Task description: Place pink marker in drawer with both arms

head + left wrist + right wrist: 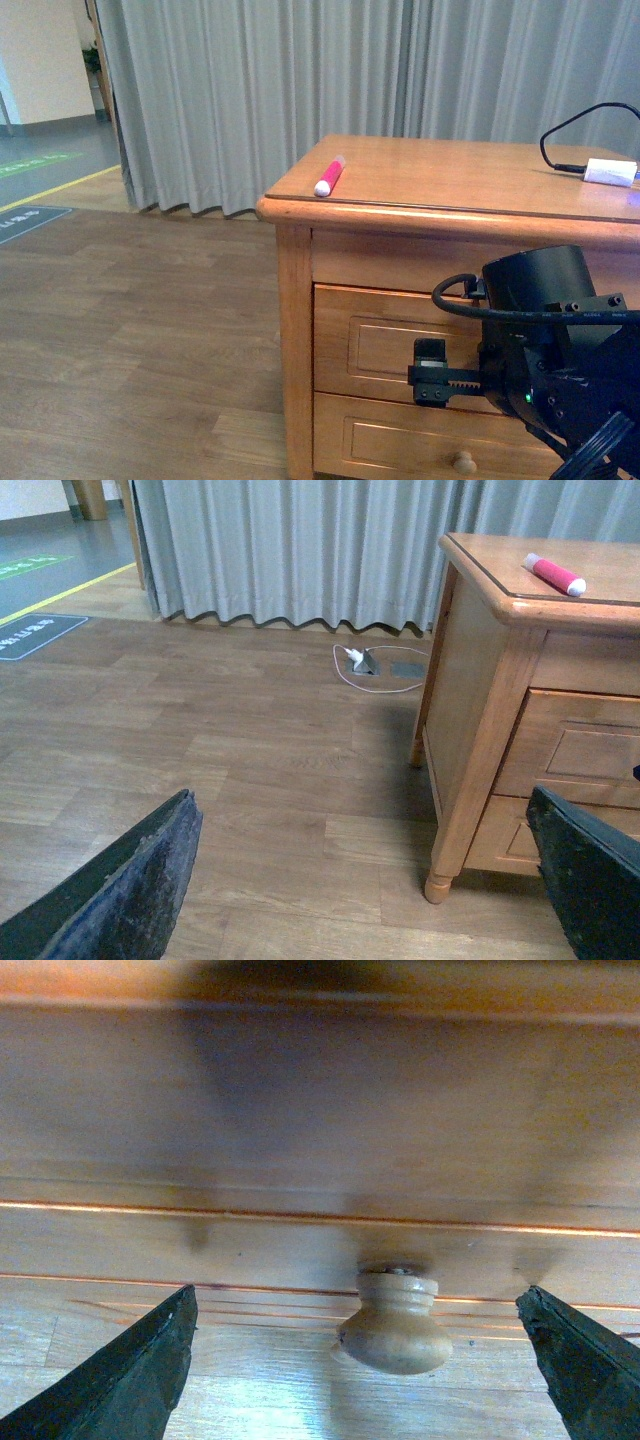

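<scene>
Honey-coloured wood fills the front view: the table (pixel 450 175) carries the pink marker (pixel 329 176), which lies flat near the left front corner of its top, whitish end toward the edge; a white plug block (pixel 610 171) with a black cable (pixel 575 120) lies well apart, at the far right of the same top; under the top the drawer (pixel 370 340) is shut, and a lower drawer front (pixel 400 445) with its own small knob (pixel 463 462) sits below it; the right arm (pixel 560 350) stands close before the drawer and covers a part of it; a grey curtain (pixel 250 90) hangs behind. In the left wrist view the left pincer (pixel 361 798) is released, its two dark fingers (pixel 140 880) spread wide over the wooden floor (pixel 200 740) with nothing between them; the pink marker (pixel 553 574) is seen on the table (pixel 500 590) near its corner, well apart from this pincer; a pale cord (pixel 362 662) lies on the floor beside the curtain (pixel 300 550). In the right wrist view the right pincer (pixel 355 1295) is released as well, its fingers (pixel 130 1370) standing far to either side of a round wooden knob (pixel 395 1322); the knob is between them and neither finger touches it; the panelled front of the drawer (pixel 300 1110) fills the rest, very near; the marker does not show here.
</scene>
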